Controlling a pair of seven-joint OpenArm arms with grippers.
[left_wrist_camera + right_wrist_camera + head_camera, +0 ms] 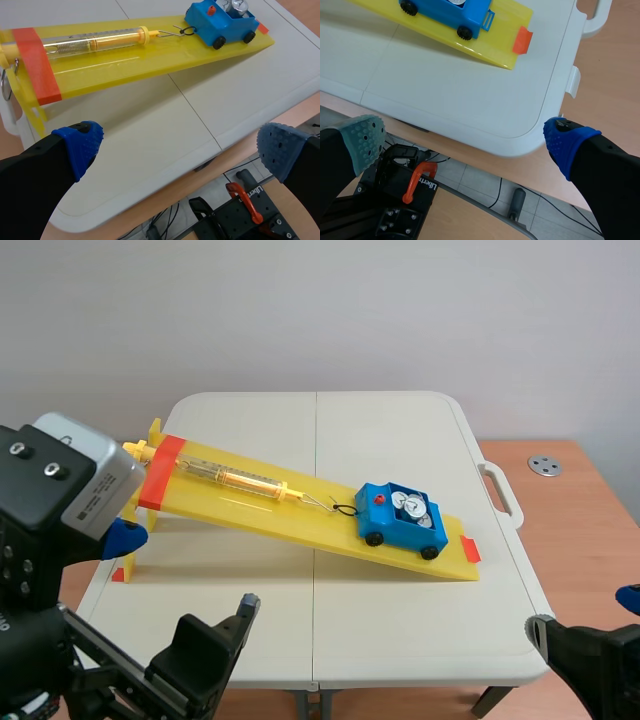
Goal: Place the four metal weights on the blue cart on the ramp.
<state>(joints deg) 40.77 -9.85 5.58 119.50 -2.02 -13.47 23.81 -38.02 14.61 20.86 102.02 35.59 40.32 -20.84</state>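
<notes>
The blue cart [402, 520] stands low on the yellow ramp [300, 515], with round metal weights [413, 508] lying in its bed. A wire hook links the cart to a clear spring scale [235, 478] fixed along the ramp. The cart [220, 22] and weights [235, 6] also show far ahead of my left gripper [175, 150], which is open and empty near the table's front edge. My right gripper [465, 142] is open and empty too, low at the table's front right, with the cart [451, 14] ahead of it.
The ramp rests on a white folding table [330, 630] with a carry handle [502, 492] at its right side. A wooden surface [575, 510] with a round metal disc [545, 465] lies to the right. Orange tape marks the ramp's ends.
</notes>
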